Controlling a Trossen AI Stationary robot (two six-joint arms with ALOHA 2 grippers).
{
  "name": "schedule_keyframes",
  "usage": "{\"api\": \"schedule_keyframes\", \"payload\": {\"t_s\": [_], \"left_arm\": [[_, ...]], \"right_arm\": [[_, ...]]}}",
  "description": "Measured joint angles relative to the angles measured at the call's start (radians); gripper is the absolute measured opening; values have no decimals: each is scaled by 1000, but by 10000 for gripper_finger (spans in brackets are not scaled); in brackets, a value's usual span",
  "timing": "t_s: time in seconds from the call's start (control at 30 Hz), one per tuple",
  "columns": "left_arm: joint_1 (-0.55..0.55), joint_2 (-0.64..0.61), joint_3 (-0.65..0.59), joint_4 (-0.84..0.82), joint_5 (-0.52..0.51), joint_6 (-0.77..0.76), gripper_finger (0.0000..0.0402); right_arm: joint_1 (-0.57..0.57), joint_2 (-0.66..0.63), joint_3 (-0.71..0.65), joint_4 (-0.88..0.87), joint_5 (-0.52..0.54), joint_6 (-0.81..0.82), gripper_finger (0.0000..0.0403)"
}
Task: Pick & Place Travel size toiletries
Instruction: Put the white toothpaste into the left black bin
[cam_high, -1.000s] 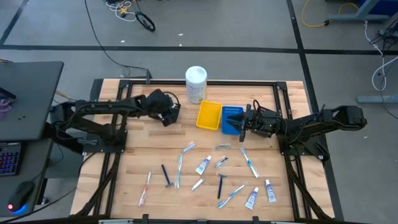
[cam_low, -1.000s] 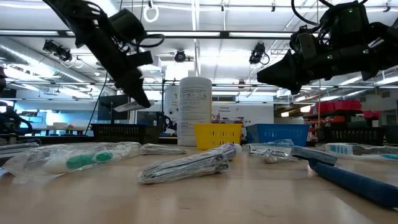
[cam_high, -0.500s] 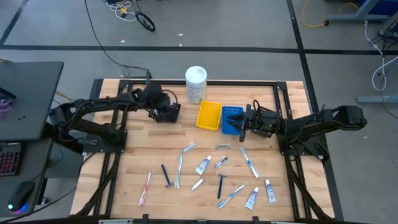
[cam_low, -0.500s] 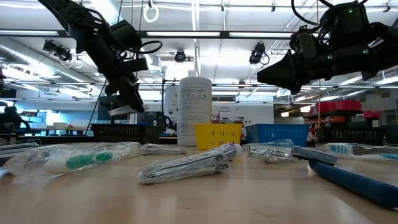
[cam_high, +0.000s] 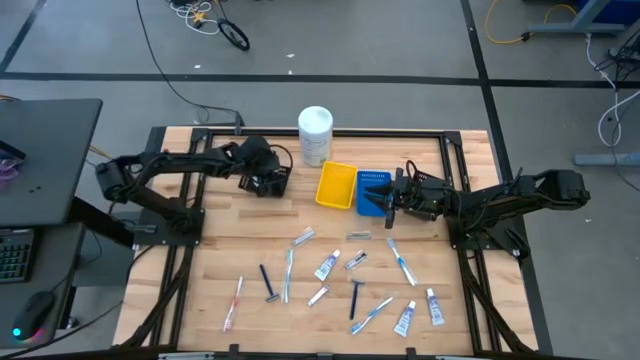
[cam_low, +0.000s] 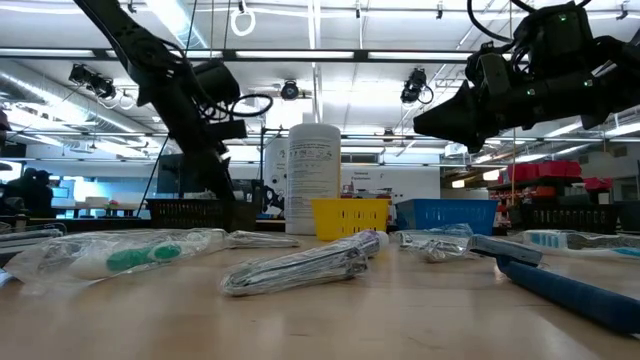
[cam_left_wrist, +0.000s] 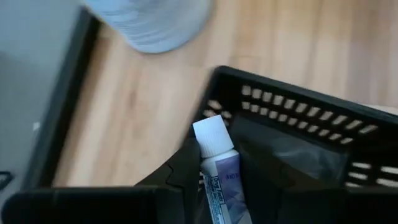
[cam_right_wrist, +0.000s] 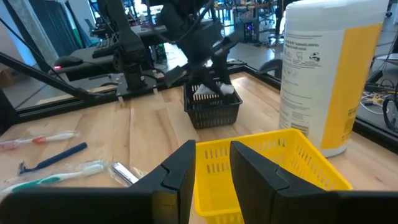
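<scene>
While over black tray, left jaws grip white tube; right jaws apart, empty.

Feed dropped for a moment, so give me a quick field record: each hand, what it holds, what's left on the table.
Left hand: over the black slotted plastic basket, closed on a small white tube with purple print
Right hand: open, empty, above the blue plastic tray beside the yellow plastic tray
Left to sort: loose toothbrushes, razors and tubes on the wooden table
</scene>
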Motion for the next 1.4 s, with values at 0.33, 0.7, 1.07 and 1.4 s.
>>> {"api": "schedule_keyframes", "payload": {"t_s": [0.33, 0.7, 1.07, 1.4], "left_arm": [[0, 112, -6, -9, -16, 49, 106], [-1, 148, -4, 6, -25, 25, 119], [-3, 149, -4, 15, -47, -7, 156], [-30, 149, 61, -33, -53, -23, 171]], "right_arm": [[0, 0, 0, -7, 1, -3, 108], [0, 0, 0, -15, 1, -3, 108], [0, 0, 0, -16, 1, 0, 108], [0, 0, 0, -19, 1, 0, 108]]}}
